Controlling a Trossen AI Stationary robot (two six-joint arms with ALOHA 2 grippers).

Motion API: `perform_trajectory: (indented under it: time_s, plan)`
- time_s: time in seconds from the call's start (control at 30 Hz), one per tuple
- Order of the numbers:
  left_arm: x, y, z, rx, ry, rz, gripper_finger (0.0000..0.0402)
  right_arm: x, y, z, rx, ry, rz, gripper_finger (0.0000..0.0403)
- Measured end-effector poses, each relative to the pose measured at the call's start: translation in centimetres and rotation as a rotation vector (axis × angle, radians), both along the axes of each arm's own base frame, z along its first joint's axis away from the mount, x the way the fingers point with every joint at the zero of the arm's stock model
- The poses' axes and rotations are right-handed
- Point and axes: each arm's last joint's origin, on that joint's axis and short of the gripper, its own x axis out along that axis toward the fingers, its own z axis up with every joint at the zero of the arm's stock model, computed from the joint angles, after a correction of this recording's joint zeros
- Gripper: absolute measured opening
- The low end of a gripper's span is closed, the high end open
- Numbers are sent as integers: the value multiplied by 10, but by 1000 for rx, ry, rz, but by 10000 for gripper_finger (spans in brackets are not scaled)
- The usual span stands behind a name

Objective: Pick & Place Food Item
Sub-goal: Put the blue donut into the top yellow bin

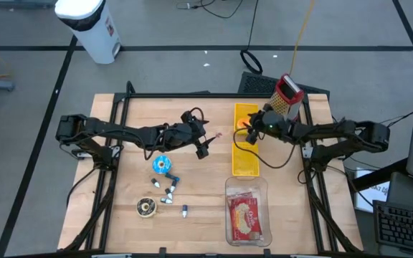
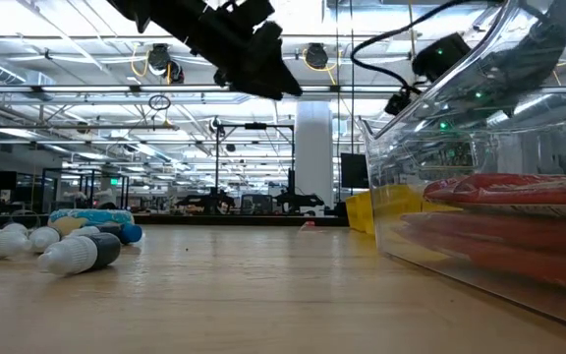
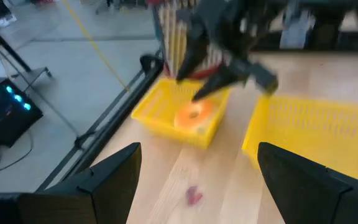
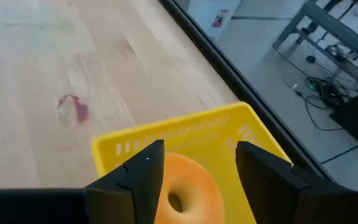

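Observation:
An orange ring doughnut (image 4: 185, 186) sits below the fingers of my right gripper (image 4: 199, 149), in the small yellow basket (image 4: 166, 140) at the table's far right. In the left wrist view the doughnut (image 3: 194, 115) shows at about the height of the basket's rim (image 3: 160, 124), under my right gripper (image 3: 197, 87). My right gripper (image 1: 253, 131) is part open above the doughnut. My left gripper (image 1: 203, 149) hovers mid-table. It (image 3: 197, 186) is open and holds nothing. My right gripper hovers over the doughnut, its fingers not touching it. The fingers slant down from the table's right side. The doughnut rests in the basket.
A long yellow basket (image 1: 245, 161) lies just near of the small one. A clear box (image 1: 246, 211) with a red food pack stands at the near right. Small loose items (image 1: 165, 183) lie at the near left, and a pink scrap (image 1: 219, 135) lies mid-table.

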Motion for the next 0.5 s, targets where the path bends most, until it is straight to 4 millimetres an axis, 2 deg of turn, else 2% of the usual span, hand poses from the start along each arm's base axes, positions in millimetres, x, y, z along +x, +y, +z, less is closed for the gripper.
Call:
perform_trajectory:
  time_s: [0.17,0.3,0.5]
  plan:
    - [-29,-4,-9,-163,223,84,324,4,13,14,23,-67,37,187]
    - [-53,-8,-25,-360,436,173,324,2,29,29,26,-134,85,187]
    - [-86,-16,-53,-519,635,357,324,-5,50,49,7,-214,170,187]
